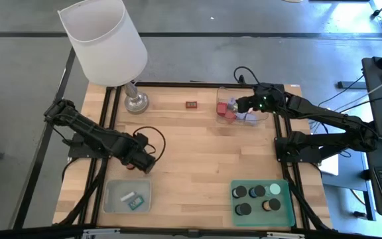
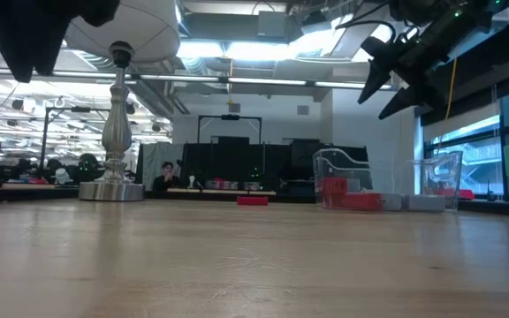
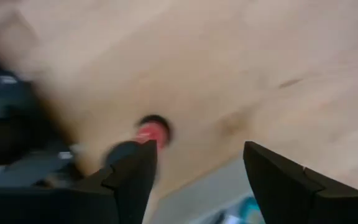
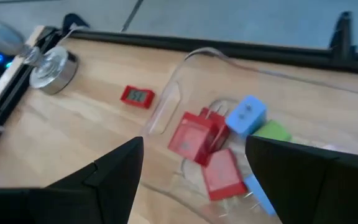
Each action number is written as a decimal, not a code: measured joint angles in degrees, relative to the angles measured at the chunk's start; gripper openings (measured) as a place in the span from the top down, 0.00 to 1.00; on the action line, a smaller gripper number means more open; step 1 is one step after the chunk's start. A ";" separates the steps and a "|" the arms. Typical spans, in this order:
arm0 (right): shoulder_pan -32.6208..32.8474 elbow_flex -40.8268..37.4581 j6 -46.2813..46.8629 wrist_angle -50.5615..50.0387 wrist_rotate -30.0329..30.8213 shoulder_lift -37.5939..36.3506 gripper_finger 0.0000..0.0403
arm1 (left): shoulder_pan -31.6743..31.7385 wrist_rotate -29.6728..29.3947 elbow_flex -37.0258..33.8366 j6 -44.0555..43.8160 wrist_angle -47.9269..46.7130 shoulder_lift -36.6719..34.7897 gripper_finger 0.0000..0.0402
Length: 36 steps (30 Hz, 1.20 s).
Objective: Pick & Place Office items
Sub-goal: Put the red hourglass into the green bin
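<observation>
- The right gripper hangs over the clear tray at the far right of the table, fingers apart and empty; beneath it lie red blocks, a blue block and a green bit
- The left gripper hangs raised at the near left, just beyond the grey tray; its fingers stand apart in the left wrist view with nothing between them; a small dark cylinder with a red top shows on the wood past them
- The grey tray holds a pale bit and a small green piece; the green tray at the near right holds several dark cylinders
- A red item lies loose on the wood at the far middle, near the lamp
- My judgement: sorting is partly done; the near trays are partly filled, while the clear tray's blocks and the loose red item remain to be moved
</observation>
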 joint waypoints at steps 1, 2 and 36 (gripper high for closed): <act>0.25 0.00 0.19 -0.10 1.02 0.00 0.29 | 0.39 0.16 0.00 0.70 -1.48 0.00 0.40; 0.53 0.00 0.64 -0.17 1.70 0.00 0.29 | 0.66 0.29 0.00 1.34 -3.01 0.00 0.39; 3.49 0.00 11.75 -0.69 2.63 0.00 0.29 | -7.43 1.92 -17.69 -11.17 2.35 -5.38 0.37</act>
